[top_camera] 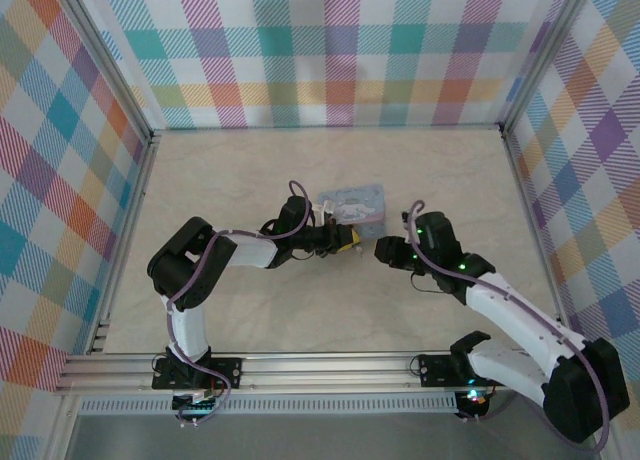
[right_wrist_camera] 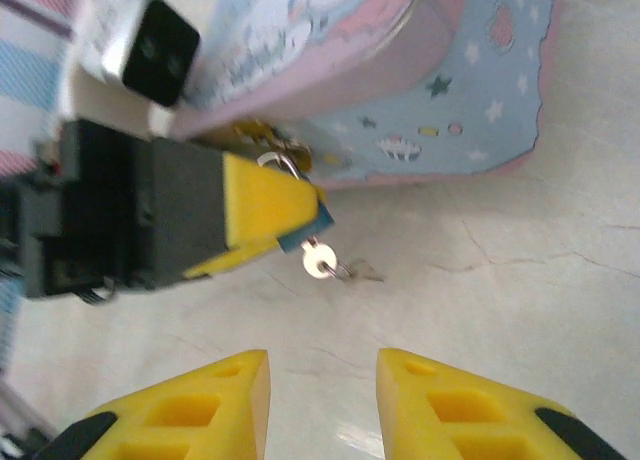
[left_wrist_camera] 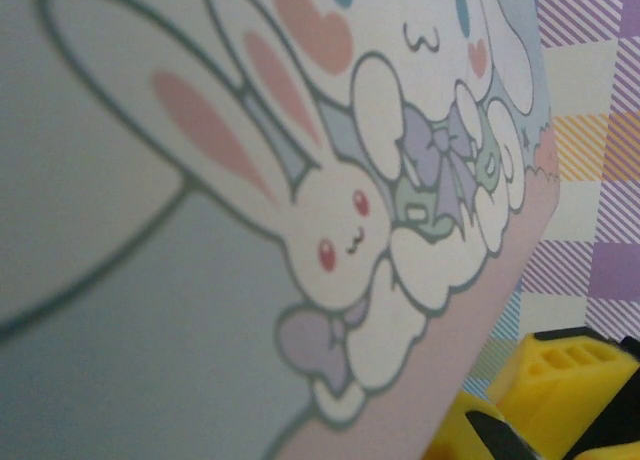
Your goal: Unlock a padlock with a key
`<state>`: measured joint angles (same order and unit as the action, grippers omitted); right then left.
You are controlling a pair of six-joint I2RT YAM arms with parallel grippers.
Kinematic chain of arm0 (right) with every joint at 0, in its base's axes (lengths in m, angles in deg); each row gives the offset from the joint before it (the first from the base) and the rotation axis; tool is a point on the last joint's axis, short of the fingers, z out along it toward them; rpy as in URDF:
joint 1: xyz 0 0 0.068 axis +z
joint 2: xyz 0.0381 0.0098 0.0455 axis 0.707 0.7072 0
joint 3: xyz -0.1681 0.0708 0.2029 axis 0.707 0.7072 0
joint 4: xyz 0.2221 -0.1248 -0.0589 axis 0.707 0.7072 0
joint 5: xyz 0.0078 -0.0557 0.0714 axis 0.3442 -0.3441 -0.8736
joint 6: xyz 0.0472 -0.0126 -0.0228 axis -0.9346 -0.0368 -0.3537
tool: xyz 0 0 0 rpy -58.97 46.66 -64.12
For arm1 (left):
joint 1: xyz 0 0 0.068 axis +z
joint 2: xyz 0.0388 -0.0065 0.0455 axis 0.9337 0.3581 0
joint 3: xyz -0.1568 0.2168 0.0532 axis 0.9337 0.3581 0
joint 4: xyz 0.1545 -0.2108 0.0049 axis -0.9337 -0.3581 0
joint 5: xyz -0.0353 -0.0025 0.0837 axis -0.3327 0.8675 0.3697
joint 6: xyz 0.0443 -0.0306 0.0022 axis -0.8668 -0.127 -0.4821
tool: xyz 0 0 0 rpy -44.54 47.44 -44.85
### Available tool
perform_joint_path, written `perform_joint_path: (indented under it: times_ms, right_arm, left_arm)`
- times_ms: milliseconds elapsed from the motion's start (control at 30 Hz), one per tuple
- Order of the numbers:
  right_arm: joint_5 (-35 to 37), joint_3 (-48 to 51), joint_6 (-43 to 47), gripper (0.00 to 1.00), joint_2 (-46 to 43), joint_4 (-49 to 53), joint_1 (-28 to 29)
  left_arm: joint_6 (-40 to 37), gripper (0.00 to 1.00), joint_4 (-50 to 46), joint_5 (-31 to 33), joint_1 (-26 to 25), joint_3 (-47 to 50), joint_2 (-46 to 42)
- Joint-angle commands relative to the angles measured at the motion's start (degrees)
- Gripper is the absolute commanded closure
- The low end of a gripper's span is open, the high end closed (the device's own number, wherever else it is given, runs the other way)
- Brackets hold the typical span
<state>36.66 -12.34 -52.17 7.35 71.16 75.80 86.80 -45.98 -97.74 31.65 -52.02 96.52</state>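
- The pale marbled table (top_camera: 250,170) sits inside a pen of pastel plaid walls (top_camera: 320,50), with both arms reaching toward its middle.
- A pale blue tin (top_camera: 352,202) printed with cartoon rabbits lies flat near the table's centre. The left wrist camera is pressed close against its lid (left_wrist_camera: 330,180), and the right wrist camera looks at its starred side wall (right_wrist_camera: 470,90).
- The left gripper (top_camera: 347,242) is at the tin's near edge. Seen from the right wrist, its yellow-tipped fingers (right_wrist_camera: 265,205) are closed together on the padlock.
- The right gripper (top_camera: 383,250) hangs just to the right of the left one, facing it. Its two yellow fingers are apart, with bare table between them (right_wrist_camera: 320,400).
- The padlock (right_wrist_camera: 305,238) is a small dark blue piece pinched in the left gripper at the tin's front edge. Its wire loop rises toward the brass catch there.
- A small silver key (right_wrist_camera: 318,261) pokes out just below the padlock, a second key (right_wrist_camera: 366,272) dangling beside it. Whether it is fully seated cannot be told.
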Motion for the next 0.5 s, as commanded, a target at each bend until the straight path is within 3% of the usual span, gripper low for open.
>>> perform_joint_path:
  times_ms: [0,233,467]
  right_arm:
    - [8.9,-3.9,9.9,0.66,3.2,8.2,4.0]
    - [15.2,-9.6,15.3,0.65,11.3,8.4,9.8]
    - [18.2,-13.2,18.4,0.62,17.8,7.4,11.9]
  left_arm:
    - [-0.7,1.0,0.4,-1.8,-0.3,-0.6,-2.5]
    - [-0.3,1.0,0.2,-2.3,-0.3,-1.2,-2.5]
    - [-0.3,1.0,-0.3,-2.9,-0.3,-1.9,-2.5]
